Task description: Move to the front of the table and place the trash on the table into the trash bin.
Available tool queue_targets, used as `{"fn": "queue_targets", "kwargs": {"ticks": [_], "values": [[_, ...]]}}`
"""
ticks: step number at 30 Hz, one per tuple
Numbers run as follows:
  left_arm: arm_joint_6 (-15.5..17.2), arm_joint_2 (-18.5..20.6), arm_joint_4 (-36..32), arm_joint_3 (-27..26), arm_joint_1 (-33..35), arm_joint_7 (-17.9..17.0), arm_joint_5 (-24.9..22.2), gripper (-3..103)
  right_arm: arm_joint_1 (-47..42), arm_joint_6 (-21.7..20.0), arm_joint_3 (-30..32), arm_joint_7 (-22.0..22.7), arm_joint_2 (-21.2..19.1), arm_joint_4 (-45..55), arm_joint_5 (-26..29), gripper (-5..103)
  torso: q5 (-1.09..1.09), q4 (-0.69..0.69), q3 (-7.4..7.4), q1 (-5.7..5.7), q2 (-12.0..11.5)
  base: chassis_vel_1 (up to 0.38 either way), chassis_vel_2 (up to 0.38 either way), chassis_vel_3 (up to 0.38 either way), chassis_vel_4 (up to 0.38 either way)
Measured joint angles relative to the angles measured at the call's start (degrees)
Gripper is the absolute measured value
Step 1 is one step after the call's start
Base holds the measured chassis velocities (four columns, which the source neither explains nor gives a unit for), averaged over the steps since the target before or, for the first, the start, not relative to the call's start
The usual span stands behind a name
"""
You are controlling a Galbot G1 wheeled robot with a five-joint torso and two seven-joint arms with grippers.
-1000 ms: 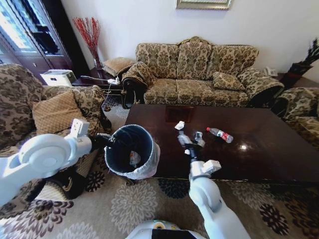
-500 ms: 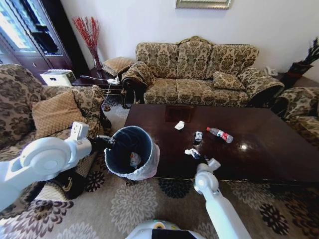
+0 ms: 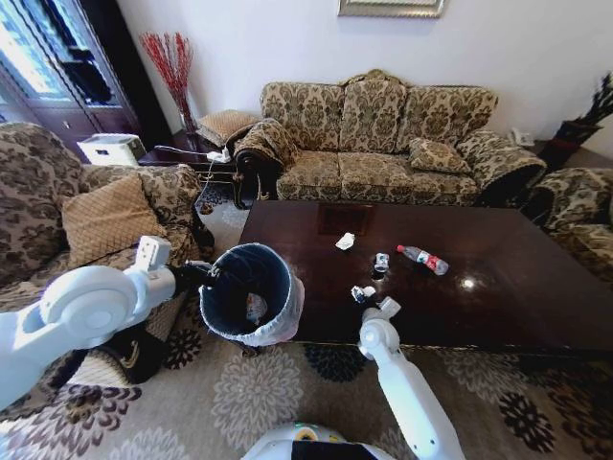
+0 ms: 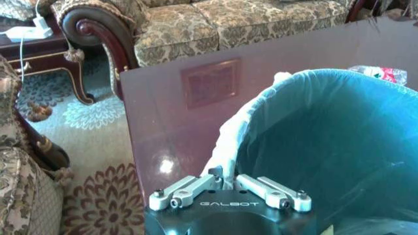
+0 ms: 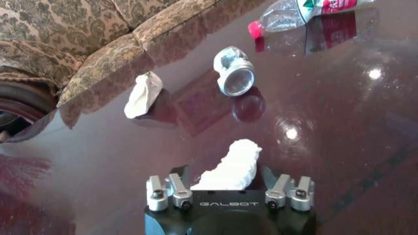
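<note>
The trash bin (image 3: 251, 293), dark inside with a whitish liner, hangs beside the left end of the table (image 3: 498, 307). My left gripper (image 3: 209, 274) is shut on the bin's rim (image 4: 225, 161). Above the table's near edge, my right gripper (image 3: 361, 294) is closing on a crumpled white paper scrap (image 5: 230, 166). Farther back on the table lie another white scrap (image 3: 345, 241) (image 5: 144, 95), a small crushed silvery piece (image 3: 381, 261) (image 5: 234, 76) and a clear bottle with a red label (image 3: 423, 258) (image 5: 300, 12). A white piece of trash (image 3: 256, 306) lies inside the bin.
A patterned sofa (image 3: 383, 134) stands behind the table, with armchairs at the left (image 3: 86, 206) and right (image 3: 579, 216). A side table (image 3: 182, 153) with a power strip stands at the back left. Patterned carpet (image 3: 259, 393) covers the floor in front of the table.
My right arm has come down to the white scrap at the table's near edge. The left arm and the bin have barely moved.
</note>
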Motion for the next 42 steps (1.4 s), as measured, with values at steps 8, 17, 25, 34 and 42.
{"fn": "queue_targets", "kwargs": {"ticks": [8,17,25,34,42], "values": [[-0.1,-0.1,0.3,0.0,-0.2,0.1,0.1,0,0.0,-0.2,0.0,0.1,-0.2,0.1,0.2,52,0.03,0.00,0.00,0.00,0.0,0.000,0.000,0.000,0.000],[-0.1,-0.6,-0.3,-0.1,0.0,0.1,0.1,0,-0.7,-0.5,0.0,0.4,-0.1,1.7,1.2,28,0.03,0.00,0.00,0.00,0.0,0.000,0.000,0.000,0.000],[-0.1,0.2,-0.5,-0.4,-0.1,0.0,-0.2,0,-1.2,-0.6,0.4,0.2,-0.2,3.9,1.5,8,0.03,0.00,0.01,0.00,0.0,0.000,0.000,0.000,0.000],[-0.1,0.1,-0.7,-0.3,0.4,-0.1,-0.3,0,-3.2,0.6,-1.0,-13.6,-1.8,19.6,-6.6,0,0.01,0.00,0.00,0.01,0.0,0.000,0.000,0.000,0.000],[1.2,6.6,0.4,-0.3,1.1,-2.1,-5.0,0,0.5,5.3,-7.4,-43.1,-7.9,35.0,-13.2,0,0.03,0.00,0.00,0.00,0.0,0.000,0.000,0.000,0.000]]}}
